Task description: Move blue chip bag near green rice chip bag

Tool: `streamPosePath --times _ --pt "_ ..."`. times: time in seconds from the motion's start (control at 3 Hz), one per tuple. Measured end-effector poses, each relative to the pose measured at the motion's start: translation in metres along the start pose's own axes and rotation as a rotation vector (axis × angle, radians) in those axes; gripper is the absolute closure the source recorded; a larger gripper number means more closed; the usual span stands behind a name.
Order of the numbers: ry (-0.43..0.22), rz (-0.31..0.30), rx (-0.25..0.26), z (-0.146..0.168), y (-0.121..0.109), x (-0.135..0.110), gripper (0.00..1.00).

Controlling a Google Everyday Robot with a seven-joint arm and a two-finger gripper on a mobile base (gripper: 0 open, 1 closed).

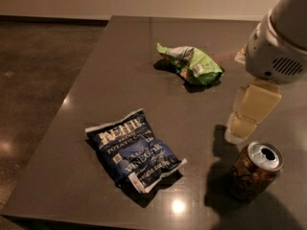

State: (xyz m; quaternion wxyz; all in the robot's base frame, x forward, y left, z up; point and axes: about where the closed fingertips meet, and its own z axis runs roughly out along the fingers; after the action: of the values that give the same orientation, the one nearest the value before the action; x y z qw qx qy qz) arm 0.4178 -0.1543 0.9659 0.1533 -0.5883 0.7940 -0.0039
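Observation:
The blue chip bag [134, 152], dark navy with white lettering, lies flat on the dark table [120, 66] near its front left. The green rice chip bag [194, 63], small, light green and crumpled, lies farther back towards the middle right, well apart from the blue bag. My gripper [242, 126] hangs from the white arm housing [280, 42] at the right edge. It points down well above the table, right of both bags, and holds nothing that I can see.
A brown drink can [254, 171] with an opened top stands upright at the front right, just below the gripper. The table's left edge runs diagonally, with polished floor [38, 80] beyond it. A wall runs along the back.

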Motion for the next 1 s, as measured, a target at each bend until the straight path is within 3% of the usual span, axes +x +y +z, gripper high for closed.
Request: streamPosePath --times 0.67,1.0 --pt "-0.024 0.102 -0.054 0.042 0.051 -0.045 0.00" --pt "-0.036 0.117 -0.084 0.072 0.073 -0.064 0.00"
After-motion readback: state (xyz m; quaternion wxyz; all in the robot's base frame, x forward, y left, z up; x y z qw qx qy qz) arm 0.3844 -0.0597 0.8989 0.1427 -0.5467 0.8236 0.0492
